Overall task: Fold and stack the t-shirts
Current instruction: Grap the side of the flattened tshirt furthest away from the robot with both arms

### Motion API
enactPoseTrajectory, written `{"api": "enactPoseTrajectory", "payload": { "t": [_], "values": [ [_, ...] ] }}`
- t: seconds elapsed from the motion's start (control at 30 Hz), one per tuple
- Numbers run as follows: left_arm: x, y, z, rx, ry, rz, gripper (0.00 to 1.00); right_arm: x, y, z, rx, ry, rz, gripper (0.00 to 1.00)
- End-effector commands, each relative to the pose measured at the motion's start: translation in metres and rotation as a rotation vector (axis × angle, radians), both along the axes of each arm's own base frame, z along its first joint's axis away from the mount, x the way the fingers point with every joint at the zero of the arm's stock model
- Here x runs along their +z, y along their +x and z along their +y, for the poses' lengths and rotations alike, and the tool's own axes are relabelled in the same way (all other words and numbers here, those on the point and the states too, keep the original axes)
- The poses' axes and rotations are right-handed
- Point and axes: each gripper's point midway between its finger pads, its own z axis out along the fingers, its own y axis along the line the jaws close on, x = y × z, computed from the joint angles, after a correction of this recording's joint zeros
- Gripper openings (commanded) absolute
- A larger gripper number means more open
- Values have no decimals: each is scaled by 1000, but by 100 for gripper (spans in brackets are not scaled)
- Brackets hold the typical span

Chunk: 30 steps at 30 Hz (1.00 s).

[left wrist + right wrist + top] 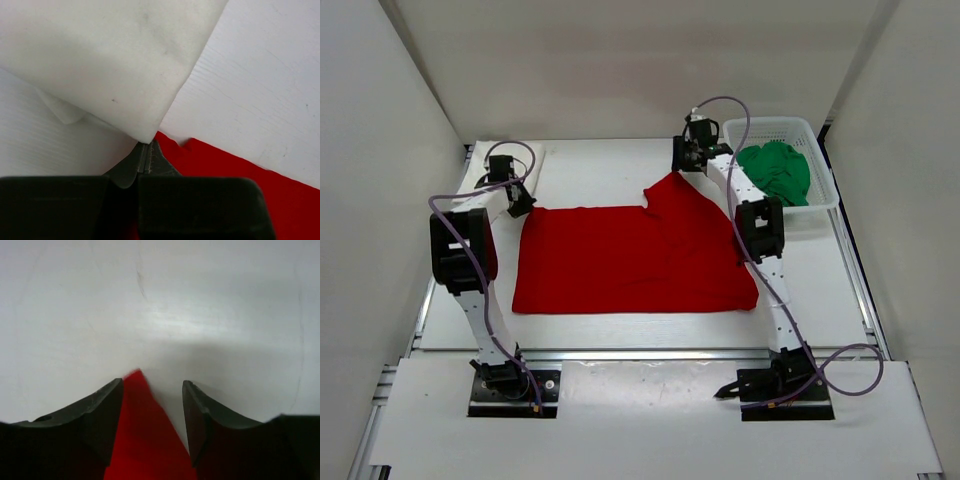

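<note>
- The left fingers (pixel 159 165) are closed, their tips pressed together. The red t-shirt (pixel 630 260) lies against their right side and beneath them. I cannot tell whether any cloth is caught between the tips.
- Just beyond the left fingers' tips, a corner of the white t-shirt (pixel 100 55) lies on the desk (pixel 610 165).
- The right fingers (pixel 95 410) stand open. A pointed tip of the red t-shirt lies between them, ungripped, nearer the finger on the left of the wrist view.
- In the top view, the red t-shirt is spread flat on the desk between the two sets of fingers. One pointed flap reaches out to the right ones.
- The green t-shirt (pixel 775 170) lies bunched in the white mesh basket (pixel 825 175), just right of the right fingers.
</note>
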Motion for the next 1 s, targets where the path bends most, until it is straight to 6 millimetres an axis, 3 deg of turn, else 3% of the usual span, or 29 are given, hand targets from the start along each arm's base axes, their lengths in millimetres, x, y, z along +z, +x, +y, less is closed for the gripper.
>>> {"api": "enactPoseTrajectory", "payload": {
  "t": [0.0, 0.03, 0.1, 0.17, 0.2, 0.37, 0.47, 0.53, 0.67, 0.7, 0.77, 0.87, 0.97],
  "values": [
    [32, 4, -8, -18, -11, -80, 0, -3, -6, 7, 38, -69, 83, 49],
    [33, 4, -8, -13, -23, -81, 0, 8, 2, 11, 34, -43, 55, 49],
    [34, 4, -7, -11, -24, -83, 0, 13, 1, 8, 26, -28, 59, 50],
    [35, 4, -7, -14, -30, -86, 0, -3, -7, 6, 31, -15, 90, 45],
    [31, 4, -6, -13, -35, -79, 0, 9, -8, 9, 29, 1, 76, 40],
    [31, 4, -3, 0, -39, -83, 0, -2, -9, 4, 28, -12, 115, 39],
    [31, 4, -2, 4, -36, -85, 0, 4, -6, 3, 31, 11, 109, 27],
    [33, 4, -4, -2, -28, -88, 0, 4, -1, 1, 30, 25, 92, 14],
    [33, -1, -5, 0, -34, -87, 0, 25, 10, 10, 60, 21, 10, 3],
    [39, 1, -3, 6, -40, -106, 0, 30, 11, 12, 62, 28, -3, 6],
    [39, -1, -4, 9, -44, -115, 0, 26, 8, 9, 63, 50, 15, 25],
    [35, -3, -4, 9, -42, -107, 0, 11, 2, 3, 59, 45, 65, 41],
    [38, -1, -2, 11, -44, -114, 0, -4, -8, 2, 61, 87, 136, 41]
  ]
}}
